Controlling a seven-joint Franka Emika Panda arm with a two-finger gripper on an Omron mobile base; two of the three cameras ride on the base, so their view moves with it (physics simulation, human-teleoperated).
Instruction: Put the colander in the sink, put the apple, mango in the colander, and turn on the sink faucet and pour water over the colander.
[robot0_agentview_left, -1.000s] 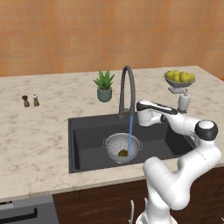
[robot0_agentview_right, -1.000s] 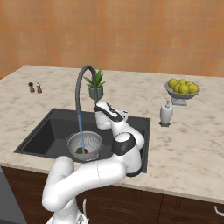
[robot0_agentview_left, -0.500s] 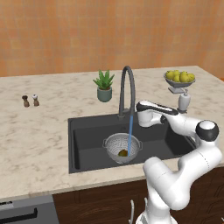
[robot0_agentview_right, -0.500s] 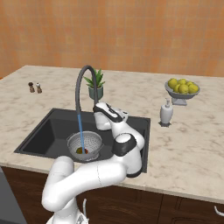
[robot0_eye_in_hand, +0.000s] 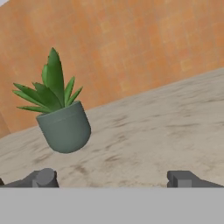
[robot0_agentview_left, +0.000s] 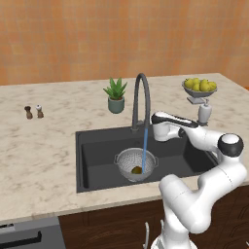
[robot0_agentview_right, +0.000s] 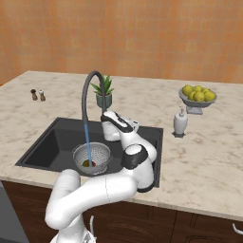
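Blue water keeps pouring from the sink faucet into the colander; nothing moved, my claw hangs open.

Silver colander w/ fruit in dark sink, under running gooseneck faucet

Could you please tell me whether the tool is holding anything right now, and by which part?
Nothing is held: the tool is open and empty, beside the sink faucet.

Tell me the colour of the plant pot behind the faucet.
Grey-green plant pot, holding spiky green leaves; clearest in the hand view.
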